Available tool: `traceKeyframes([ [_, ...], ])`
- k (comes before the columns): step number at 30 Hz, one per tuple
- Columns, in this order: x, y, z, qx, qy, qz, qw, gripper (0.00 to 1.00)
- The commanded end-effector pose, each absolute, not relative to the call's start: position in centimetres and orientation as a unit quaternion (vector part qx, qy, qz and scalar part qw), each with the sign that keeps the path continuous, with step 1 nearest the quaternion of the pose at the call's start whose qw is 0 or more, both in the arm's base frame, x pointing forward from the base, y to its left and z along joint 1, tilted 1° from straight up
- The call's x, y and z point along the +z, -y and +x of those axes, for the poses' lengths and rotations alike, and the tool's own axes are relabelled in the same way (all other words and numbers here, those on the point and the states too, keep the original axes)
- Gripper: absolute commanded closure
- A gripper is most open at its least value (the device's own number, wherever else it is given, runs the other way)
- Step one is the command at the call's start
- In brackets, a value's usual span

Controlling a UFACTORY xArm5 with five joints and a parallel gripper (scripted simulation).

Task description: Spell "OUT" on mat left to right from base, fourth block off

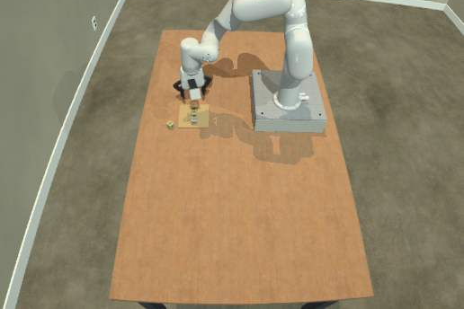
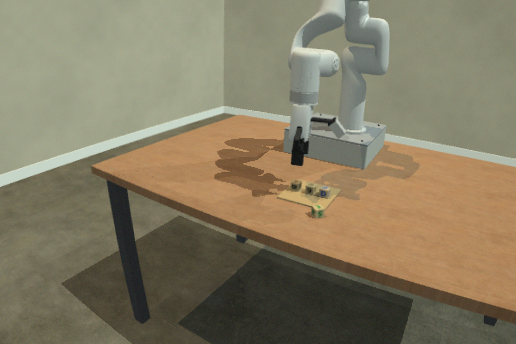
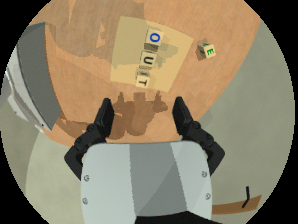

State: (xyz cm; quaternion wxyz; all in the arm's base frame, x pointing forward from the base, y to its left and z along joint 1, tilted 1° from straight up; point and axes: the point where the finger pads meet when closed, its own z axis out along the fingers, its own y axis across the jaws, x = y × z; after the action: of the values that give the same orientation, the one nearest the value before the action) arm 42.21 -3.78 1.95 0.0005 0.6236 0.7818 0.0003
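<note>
The O block (image 3: 155, 37) (image 2: 325, 192), U block (image 3: 148, 59) (image 2: 310, 189) and T block (image 3: 142, 80) (image 2: 296, 186) stand flat on the tan mat (image 3: 175, 72) (image 1: 184, 123) (image 2: 295, 197) in a nearly straight row with small gaps. From the base side the order is O, U, T. The T block is near the mat's edge but looks inside it. Whether each letter is exactly upright is hard to tell. The E block (image 3: 210, 51) (image 2: 318, 212) (image 1: 170, 125) lies off the mat, close to its edge. My gripper (image 3: 143, 104) (image 1: 193, 95) is open and empty, above the table beyond the T end.
The robot's grey base box (image 1: 288, 125) (image 2: 327, 151) stands on the table (image 1: 234, 212) (image 2: 425, 226), on the opposite side of the mat from the E block. The table's edge (image 2: 200, 220) runs beyond the E block. Arm shadows fall across the mat and table.
</note>
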Motion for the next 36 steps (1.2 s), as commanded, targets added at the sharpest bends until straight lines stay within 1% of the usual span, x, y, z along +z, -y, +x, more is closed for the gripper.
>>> traceKeyframes([
  [1, 2.03, 4.09, 42.32, 0.001, -0.745, 0.668, 0.002, 0.00],
  [12, 2.00, 4.38, 42.28, 0.001, -0.709, 0.705, 0.002, 0.00],
  [13, 2.00, 4.38, 42.28, 0.001, -0.709, 0.705, 0.002, 0.39],
  [36, 2.00, 4.38, 42.28, 0.001, -0.709, 0.705, 0.002, 0.39],
])
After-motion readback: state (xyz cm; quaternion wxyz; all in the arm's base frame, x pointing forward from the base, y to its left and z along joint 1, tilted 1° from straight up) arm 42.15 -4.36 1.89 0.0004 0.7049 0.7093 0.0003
